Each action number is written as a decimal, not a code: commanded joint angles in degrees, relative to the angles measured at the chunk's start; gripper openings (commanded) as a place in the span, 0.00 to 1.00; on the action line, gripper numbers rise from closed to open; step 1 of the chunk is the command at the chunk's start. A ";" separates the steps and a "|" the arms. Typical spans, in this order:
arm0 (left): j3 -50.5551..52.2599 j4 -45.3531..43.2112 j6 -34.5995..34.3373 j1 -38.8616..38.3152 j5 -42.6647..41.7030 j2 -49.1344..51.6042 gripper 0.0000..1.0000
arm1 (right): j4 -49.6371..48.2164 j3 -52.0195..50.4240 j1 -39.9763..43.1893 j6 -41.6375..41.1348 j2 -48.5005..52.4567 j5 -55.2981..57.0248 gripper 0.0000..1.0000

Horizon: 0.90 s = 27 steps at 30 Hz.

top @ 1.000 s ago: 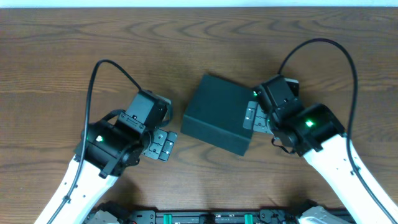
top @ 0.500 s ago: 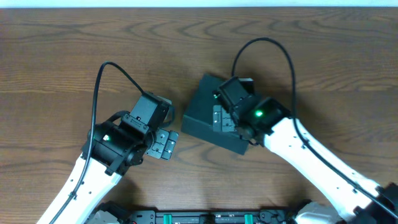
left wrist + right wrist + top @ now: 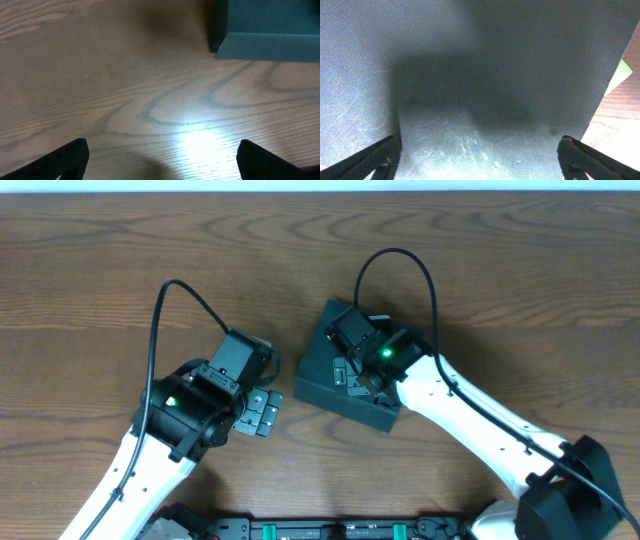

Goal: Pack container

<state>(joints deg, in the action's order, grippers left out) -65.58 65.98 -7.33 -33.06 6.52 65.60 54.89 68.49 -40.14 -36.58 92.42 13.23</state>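
Hovering low over closed box [image 3: 318,365] with right hand [image 3: 349,378] spread wide, probably to press top shut. Holding left hand [image 3: 262,412] spread, empty, beside box above bench [image 3: 100,300], leaving room.

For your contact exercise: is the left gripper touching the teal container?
Apart. The left wrist view shows bare table between the left gripper and the container.

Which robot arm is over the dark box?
The right end effector is above the container; the left end effector is over the table beside it.
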 commanded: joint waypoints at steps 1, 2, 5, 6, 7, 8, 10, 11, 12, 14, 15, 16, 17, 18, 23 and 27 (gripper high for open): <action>-0.13 0.13 -1.77 0.02 1.44 -0.39 0.95 | -0.11 -0.66 -0.39 0.83 0.50 -0.22 0.99; -0.13 0.13 -1.77 0.02 1.44 -0.39 0.95 | -0.17 -0.79 -0.39 0.85 0.50 -0.22 0.99; -0.13 0.09 -2.16 0.02 1.44 -0.39 0.95 | -0.83 -1.77 -0.39 0.55 0.50 -0.22 0.99; -0.13 0.09 -2.16 0.02 1.44 -0.37 0.95 | -1.49 -2.49 -0.39 0.39 0.50 -0.22 0.99; -0.13 0.07 -2.16 0.02 1.44 -0.37 0.95 | -2.27 -3.26 -0.39 0.39 0.50 -0.24 0.99; -0.13 0.04 -2.16 0.02 1.49 -0.37 0.95 | -3.19 -4.17 -0.39 0.39 0.50 -0.33 0.99; -0.13 -0.02 -2.16 0.04 1.77 -0.37 0.95 | -5.25 -6.14 -0.39 0.39 0.50 -1.29 0.99; -0.13 -0.02 -2.16 0.04 1.99 -0.37 0.95 | -6.25 -7.13 -0.39 0.39 0.50 -1.79 0.99; -0.13 -0.04 -2.19 0.04 2.29 -0.37 0.95 | -7.34 -8.22 -0.39 0.39 0.50 -2.25 0.99; -0.13 -0.04 -2.67 0.04 2.93 -0.37 0.95 | -8.90 -10.08 -0.39 0.39 0.50 -2.99 0.99; -0.11 -0.11 -3.04 0.04 2.93 -0.37 0.95 | -9.25 -10.62 -0.39 0.37 0.50 -3.15 0.99; -0.09 -0.26 -3.04 0.04 2.91 -0.37 0.95 | -9.44 -10.95 -0.39 0.37 0.50 -3.19 0.99; -0.02 -0.42 -3.06 0.02 2.89 -0.37 0.95 | -9.53 -11.17 -0.39 0.35 0.50 -3.17 0.99; 0.26 -0.85 -3.34 0.02 2.86 -0.37 0.95 | -9.53 -11.19 -0.39 0.22 0.50 -3.17 0.99; 5.44 -5.51 -3.98 0.02 1.92 -0.37 0.95 | -10.34 -11.19 -0.39 0.22 0.50 -3.13 0.99; 12.15 -11.63 -2.75 0.02 -2.56 -0.37 0.95 | -10.49 -11.19 -0.39 0.24 0.50 -2.80 0.99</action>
<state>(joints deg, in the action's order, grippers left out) -56.75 55.96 -10.48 -33.06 6.61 65.45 44.25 60.18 -40.12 -36.62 89.86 12.25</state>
